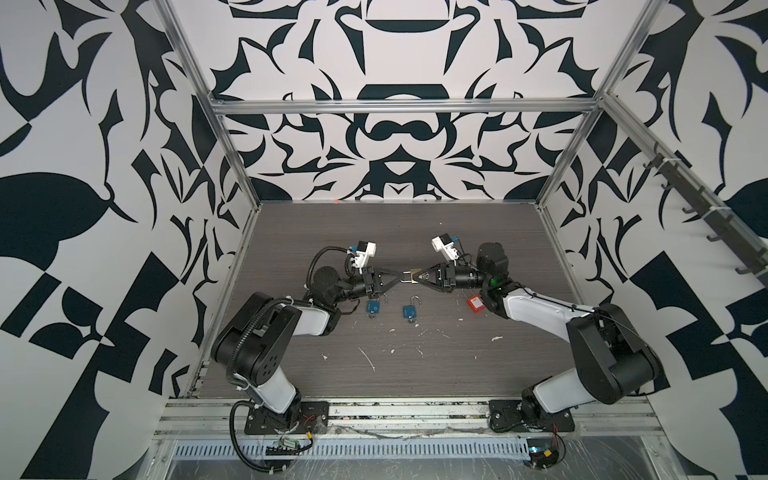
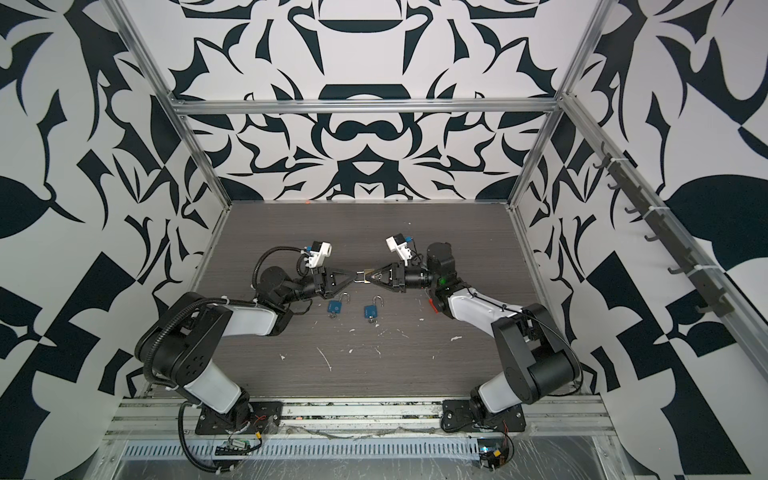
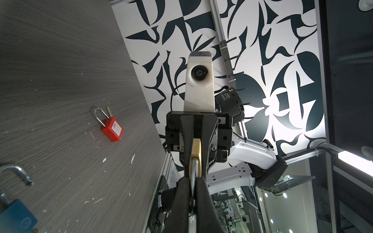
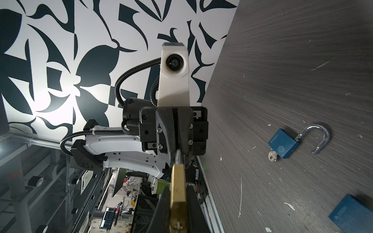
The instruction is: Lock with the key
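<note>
A brass padlock (image 1: pixel 413 276) (image 2: pixel 365 276) hangs above the table's middle, held between both grippers. My left gripper (image 1: pixel 402 275) (image 2: pixel 356 275) (image 3: pixel 194 179) is shut on its steel shackle (image 3: pixel 194 171). My right gripper (image 1: pixel 419 276) (image 2: pixel 373 277) (image 4: pixel 178 189) is shut on the brass body (image 4: pixel 177 181), one finger on each flat face. In the right wrist view a small silvery key stub (image 4: pixel 178 225) shows at the body's keyhole end, between the fingers. The shackle's far end is hidden inside the left fingers.
Two blue padlocks (image 1: pixel 372 307) (image 1: pixel 409 311) lie on the table below the grippers with shackles swung open; one (image 4: pixel 284 146) has a key (image 4: pixel 272 156) in it. A red padlock (image 1: pixel 476 302) (image 3: pixel 112 129) lies under the right arm. White flecks dot the grey table (image 1: pixel 415 374).
</note>
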Robot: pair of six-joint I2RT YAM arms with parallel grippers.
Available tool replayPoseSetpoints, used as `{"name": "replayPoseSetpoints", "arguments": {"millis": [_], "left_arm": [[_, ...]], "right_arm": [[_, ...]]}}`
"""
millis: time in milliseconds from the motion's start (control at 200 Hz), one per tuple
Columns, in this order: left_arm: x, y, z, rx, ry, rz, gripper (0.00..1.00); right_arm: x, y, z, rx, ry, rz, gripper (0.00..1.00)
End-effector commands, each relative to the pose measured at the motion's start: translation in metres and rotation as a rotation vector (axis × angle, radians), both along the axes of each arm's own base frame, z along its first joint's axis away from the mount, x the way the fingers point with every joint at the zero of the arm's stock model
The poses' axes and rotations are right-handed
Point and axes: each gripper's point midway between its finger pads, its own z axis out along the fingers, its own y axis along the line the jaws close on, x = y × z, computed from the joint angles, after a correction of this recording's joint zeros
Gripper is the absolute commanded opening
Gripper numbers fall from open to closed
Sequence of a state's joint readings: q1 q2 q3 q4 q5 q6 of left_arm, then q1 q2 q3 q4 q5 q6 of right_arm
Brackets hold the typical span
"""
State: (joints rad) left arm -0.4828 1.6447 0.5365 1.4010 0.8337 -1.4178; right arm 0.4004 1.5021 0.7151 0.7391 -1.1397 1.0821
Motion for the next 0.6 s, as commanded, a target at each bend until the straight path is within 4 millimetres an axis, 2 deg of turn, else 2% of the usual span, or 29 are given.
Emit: {"name": "replayPoseSetpoints", "arguments": {"millis": [0,595], "left_arm": [[-0.005,-0.009,0.008,-0.014,-0.025,-0.046,0.0],[-0.012,-0.025,0.014,-0.022,-0.032,-0.103,0.0]], "right_arm": [[-0.004,0.007,0.023,0.046,-0.106,0.035,0.0],[-0.018,0.031,0.015,0.0,-0.157,0.107,0.0]]}}
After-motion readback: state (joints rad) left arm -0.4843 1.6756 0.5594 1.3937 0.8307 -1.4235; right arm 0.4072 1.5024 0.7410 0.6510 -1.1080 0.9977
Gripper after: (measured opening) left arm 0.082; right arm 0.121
